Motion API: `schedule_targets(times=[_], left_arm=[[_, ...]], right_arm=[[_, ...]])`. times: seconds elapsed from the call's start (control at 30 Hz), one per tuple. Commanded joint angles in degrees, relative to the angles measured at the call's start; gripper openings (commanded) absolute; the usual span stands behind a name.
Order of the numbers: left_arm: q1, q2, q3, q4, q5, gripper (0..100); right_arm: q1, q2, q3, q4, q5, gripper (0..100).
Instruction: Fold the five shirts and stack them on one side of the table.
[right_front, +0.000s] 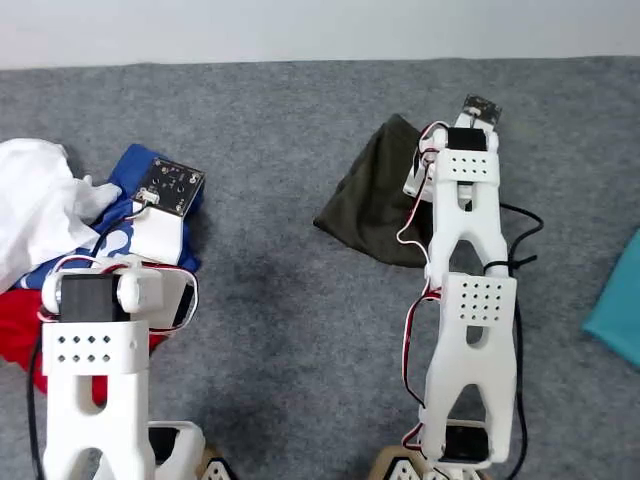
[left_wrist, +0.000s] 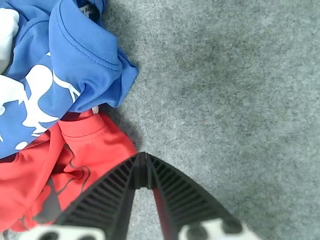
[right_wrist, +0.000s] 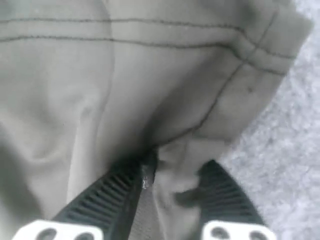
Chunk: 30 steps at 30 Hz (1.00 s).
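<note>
While the left gripper (left_wrist: 143, 159) hangs closed and empty beside the red shirt (left_wrist: 82, 152), the right gripper (right_wrist: 176, 167) pinches a fold of the olive shirt (right_wrist: 150, 75).

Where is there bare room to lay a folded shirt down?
The widest bare patch of table lies between the shirt pile at the left edge and the olive shirt. A narrower one separates the right arm from the teal shirt. The left edge is crowded.
</note>
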Motion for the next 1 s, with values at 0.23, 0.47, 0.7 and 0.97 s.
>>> schedule_targets(times=[0.23, 0.47, 0.7, 0.97], left_arm=[[0.44, -0.79, -0.40, -1.32, 0.00, 0], [0.44, -0.88, -0.22, -0.97, -0.09, 0], [0.44, -0.88, -0.22, -1.05, -0.09, 0], [0.44, -0.79, -0.22, -1.23, 0.00, 0]], right_arm=[[1.45, -1.71, -8.97, 8.48, 3.69, 0.9], [6.11, -2.51, -21.45, 17.01, 11.08, 0.9], [14.29, -7.60, -17.85, 16.92, 17.67, 0.9], [21.76, -15.52, -8.79, 16.92, 23.21, 0.9]])
